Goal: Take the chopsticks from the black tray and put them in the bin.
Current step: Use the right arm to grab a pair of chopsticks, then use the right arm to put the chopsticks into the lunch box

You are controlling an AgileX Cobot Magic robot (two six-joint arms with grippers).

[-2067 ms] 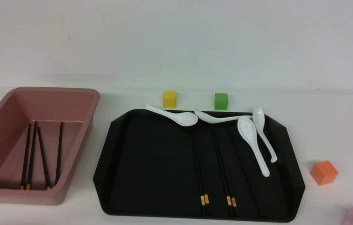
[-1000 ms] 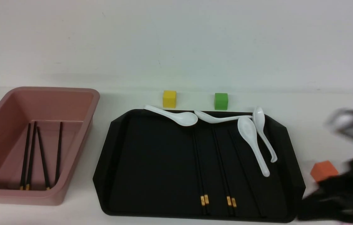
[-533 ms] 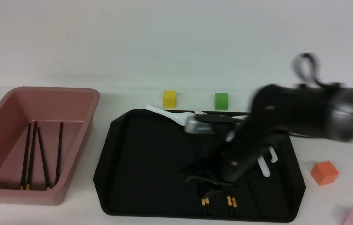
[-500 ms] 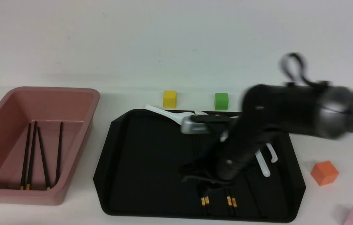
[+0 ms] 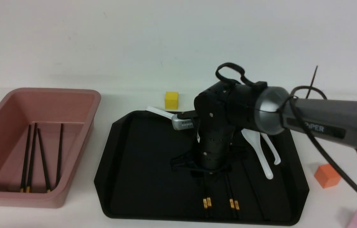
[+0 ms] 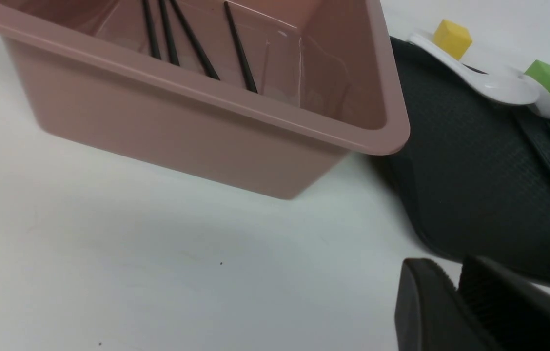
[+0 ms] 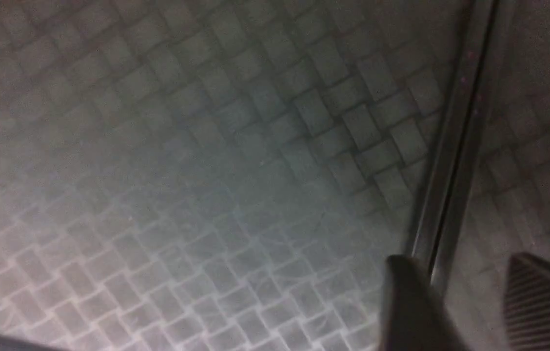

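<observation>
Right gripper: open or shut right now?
Open: right gripper fingers stand apart in its wrist view, black tray showing between them.

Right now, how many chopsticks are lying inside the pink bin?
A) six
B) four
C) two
B: the front view shows four black chopsticks lying on the floor of the bin, and the left wrist view also shows four.
</observation>
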